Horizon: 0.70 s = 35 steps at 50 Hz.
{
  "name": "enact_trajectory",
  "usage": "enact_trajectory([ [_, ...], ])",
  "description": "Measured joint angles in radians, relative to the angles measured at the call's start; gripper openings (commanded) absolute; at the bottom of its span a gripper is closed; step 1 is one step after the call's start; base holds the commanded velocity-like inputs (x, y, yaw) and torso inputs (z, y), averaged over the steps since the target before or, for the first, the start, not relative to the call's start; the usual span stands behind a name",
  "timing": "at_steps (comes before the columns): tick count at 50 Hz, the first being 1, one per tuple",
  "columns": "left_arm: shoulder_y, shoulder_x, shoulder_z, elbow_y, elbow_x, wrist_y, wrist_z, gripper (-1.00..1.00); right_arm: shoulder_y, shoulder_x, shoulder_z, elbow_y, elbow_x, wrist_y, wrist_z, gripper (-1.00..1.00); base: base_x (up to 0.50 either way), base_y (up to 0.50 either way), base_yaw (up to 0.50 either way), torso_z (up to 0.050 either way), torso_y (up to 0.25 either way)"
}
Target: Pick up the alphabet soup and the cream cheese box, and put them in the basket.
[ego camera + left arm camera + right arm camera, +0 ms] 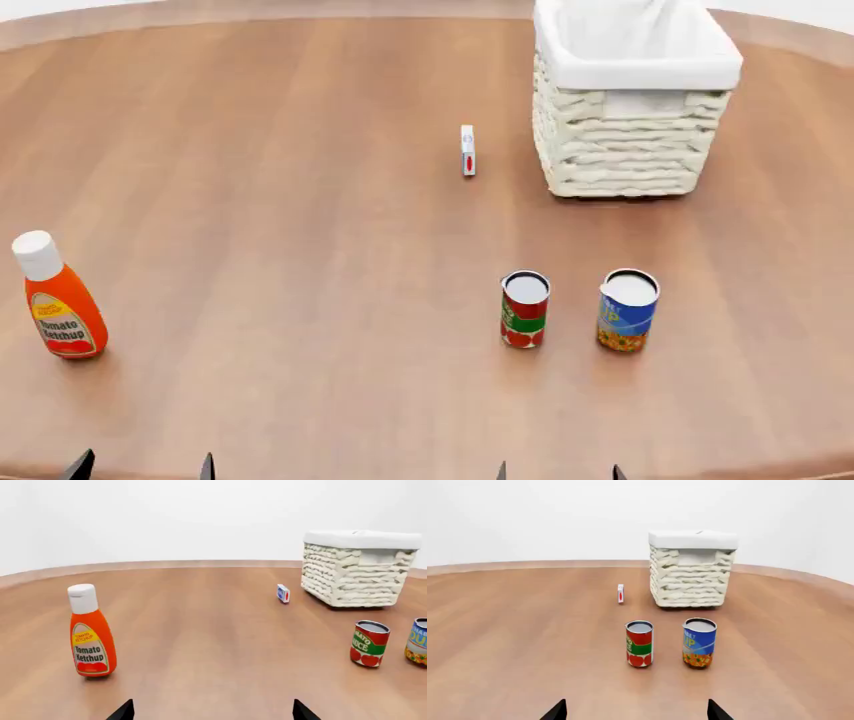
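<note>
Both grippers [140, 466] [558, 470] spread, empty, at near table [267, 200] edge, soup can [627, 310] mid-table, cheese box [467, 150] beside far-edge basket [627, 150].

Two cans stand beyond the fingers: one red and green [525, 309], one blue [627, 309]. One ketchup bottle [58, 296]. One small white box [467, 150], farther out. One basket [630, 128], farthest. Two grippers, two fingertips of each showing.

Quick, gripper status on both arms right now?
Left gripper: open, holding nothing.
Right gripper: open, holding nothing.
</note>
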<state>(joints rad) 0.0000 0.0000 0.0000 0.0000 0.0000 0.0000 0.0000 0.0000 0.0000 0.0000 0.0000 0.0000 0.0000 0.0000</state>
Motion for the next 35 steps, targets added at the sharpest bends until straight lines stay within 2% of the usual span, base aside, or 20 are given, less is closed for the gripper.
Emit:
enact_trajectory([
  [7, -0.008, -0.013, 0.014, -0.008, -0.009, 0.002, -0.016, 1.00, -0.001, 0.013, -0.009, -0.017, 0.008, 0.007, 0.022, 1.00, 0.00, 0.00, 0.00, 0.000, 0.000],
  [19, -0.023, -0.041, 0.041, -0.030, -0.023, 0.015, -0.052, 1.00, 0.008, 0.037, -0.036, -0.047, 0.009, 0.053, 0.084, 1.00, 0.00, 0.50, 0.00, 0.000, 0.000],
  [27, -0.029, -0.059, 0.055, -0.036, -0.029, 0.015, -0.072, 1.00, 0.017, 0.046, -0.055, -0.053, 0.018, 0.075, 0.113, 1.00, 0.00, 0.06, 0.00, 0.000, 0.000],
  [31, -0.042, -0.067, 0.067, 0.025, -0.029, -0.064, -0.080, 1.00, 0.037, 0.056, -0.058, -0.110, 0.043, 0.162, 0.115, 1.00, 0.00, 0.00, 0.00, 0.000, 0.000],
  [35, -0.097, -0.076, 0.077, 0.159, -0.037, -0.232, -0.082, 1.00, 0.106, 0.074, -0.052, -0.248, 0.099, 0.362, 0.112, 1.00, 0.00, 0.00, 0.00, 0.000, 0.000],
])
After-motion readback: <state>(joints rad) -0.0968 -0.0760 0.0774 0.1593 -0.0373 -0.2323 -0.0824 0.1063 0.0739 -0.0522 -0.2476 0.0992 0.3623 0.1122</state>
